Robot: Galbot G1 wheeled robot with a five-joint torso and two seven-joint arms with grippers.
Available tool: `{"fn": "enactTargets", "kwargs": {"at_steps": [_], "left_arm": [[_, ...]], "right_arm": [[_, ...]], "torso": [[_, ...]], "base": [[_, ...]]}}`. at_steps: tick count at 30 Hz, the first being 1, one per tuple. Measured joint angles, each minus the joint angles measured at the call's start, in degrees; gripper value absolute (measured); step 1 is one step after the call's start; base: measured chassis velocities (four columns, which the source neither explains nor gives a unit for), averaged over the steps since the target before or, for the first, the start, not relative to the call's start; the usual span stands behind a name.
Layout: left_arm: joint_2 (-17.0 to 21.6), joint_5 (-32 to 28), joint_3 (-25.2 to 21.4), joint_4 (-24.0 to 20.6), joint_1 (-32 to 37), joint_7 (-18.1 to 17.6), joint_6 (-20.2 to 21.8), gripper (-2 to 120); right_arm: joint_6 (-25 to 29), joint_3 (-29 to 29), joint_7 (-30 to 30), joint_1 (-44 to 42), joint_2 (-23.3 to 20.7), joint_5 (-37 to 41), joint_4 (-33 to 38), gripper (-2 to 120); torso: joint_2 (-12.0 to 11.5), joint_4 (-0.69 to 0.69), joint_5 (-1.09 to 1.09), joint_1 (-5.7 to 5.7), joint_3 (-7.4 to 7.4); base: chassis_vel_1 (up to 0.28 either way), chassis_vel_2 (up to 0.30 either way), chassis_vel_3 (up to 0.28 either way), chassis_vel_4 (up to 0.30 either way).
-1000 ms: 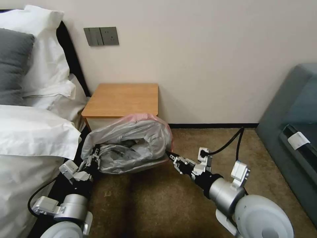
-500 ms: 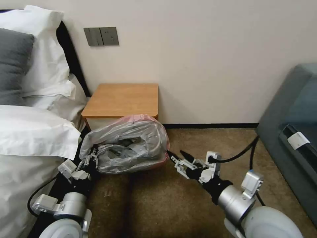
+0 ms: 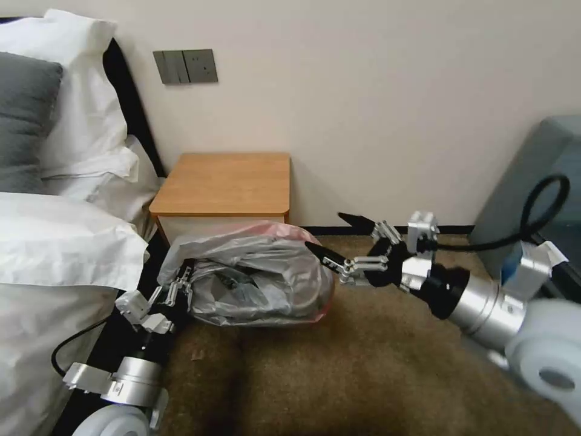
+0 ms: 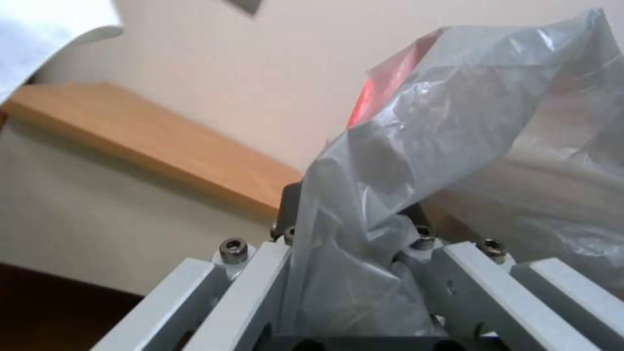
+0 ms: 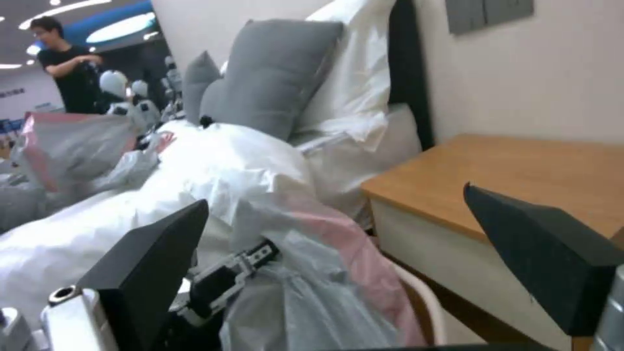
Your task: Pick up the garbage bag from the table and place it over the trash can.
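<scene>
The garbage bag (image 3: 254,275), crinkled grey plastic with a pinkish-red edge, bulges low in front of the table (image 3: 225,181). My left gripper (image 3: 180,284) is shut on the bag's left edge. In the left wrist view the garbage bag (image 4: 403,161) is bunched between the fingers (image 4: 253,273), with the table (image 4: 149,146) behind it. My right gripper (image 3: 330,233) hangs open just right of the bag and above it, holding nothing. In the right wrist view the right gripper's (image 5: 351,253) black fingertips (image 5: 156,263) stand wide apart over the pink-edged bag (image 5: 325,273). A cream rim of the trash can (image 5: 426,304) peeks out beneath it.
A bed with white pillows (image 3: 66,236) and a grey cushion (image 3: 24,115) stands close on the left. A grey sofa (image 3: 532,181) stands at the right. The wall with switch plates (image 3: 184,65) is behind. Brown carpet (image 3: 339,375) lies open in front.
My right gripper let go of the bag's right edge, opened, then rose straight up. The bag and left gripper shifted slightly to the right.
</scene>
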Motion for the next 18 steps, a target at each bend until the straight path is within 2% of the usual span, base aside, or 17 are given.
{"fn": "enactTargets", "kwargs": {"at_steps": [4, 18], "left_arm": [[-0.32, 0.53, -0.10, -0.25, 0.36, 1.23, -0.19, 10], [-0.73, 1.96, 0.30, -0.94, 0.54, 2.51, -0.44, 10]], "right_arm": [[-0.77, -1.87, -1.92, 2.38, -0.53, 0.50, -2.52, 100], [-1.19, -8.26, -1.43, 3.56, 0.35, 0.99, -3.56, 99]], "torso": [[0.00, -0.01, 0.01, 0.00, 0.00], [0.00, -0.02, 0.01, 0.00, 0.00]], "base": [[0.000, 0.000, 0.000, 0.000], [0.000, 0.000, 0.000, 0.000]]}}
